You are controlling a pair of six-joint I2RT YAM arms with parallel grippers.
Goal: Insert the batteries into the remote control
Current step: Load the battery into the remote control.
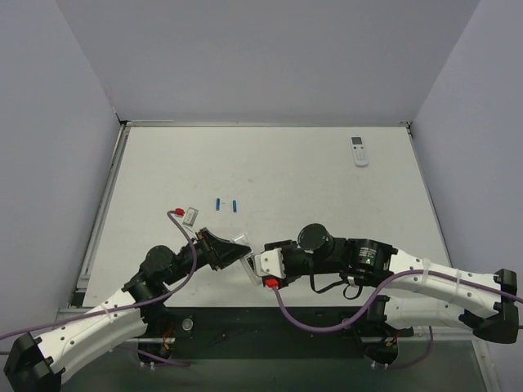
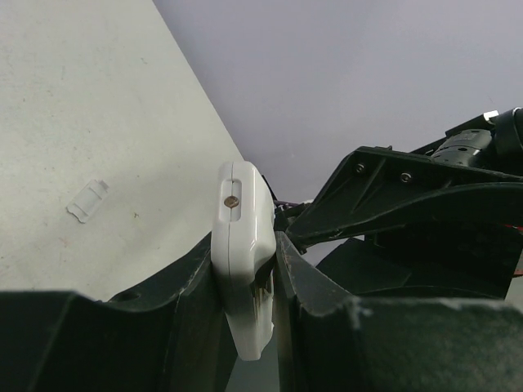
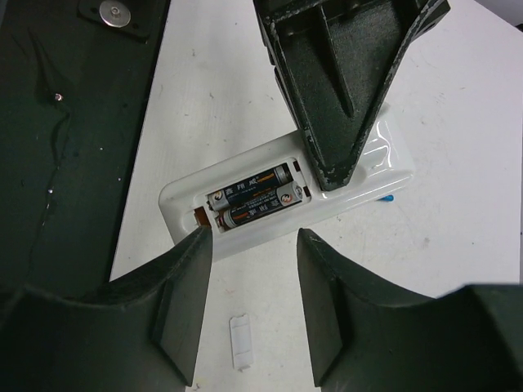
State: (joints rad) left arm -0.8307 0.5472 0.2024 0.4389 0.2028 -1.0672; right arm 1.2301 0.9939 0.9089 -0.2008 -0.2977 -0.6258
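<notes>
My left gripper (image 1: pixel 231 250) is shut on the white remote control (image 1: pixel 241 239) and holds it on edge well above the table's near middle. In the left wrist view both fingers clamp its sides (image 2: pixel 243 237). The right wrist view shows its back open (image 3: pixel 189 205), with two dark batteries (image 3: pixel 255 196) side by side in the compartment. My right gripper (image 3: pixel 253 253) is open, with both fingertips in front of the remote's open back. Two slim blue batteries (image 1: pixel 226 203) lie on the table beyond; one blue tip (image 3: pixel 386 198) peeks out past the remote.
A small white battery cover (image 1: pixel 190 215) lies left of the grippers, also in the wrist views (image 2: pixel 87 200) (image 3: pixel 243 341). A second white remote with a small screen (image 1: pixel 359 150) lies at the back right. A dark strip with a metal disc (image 1: pixel 189 324) runs along the near edge.
</notes>
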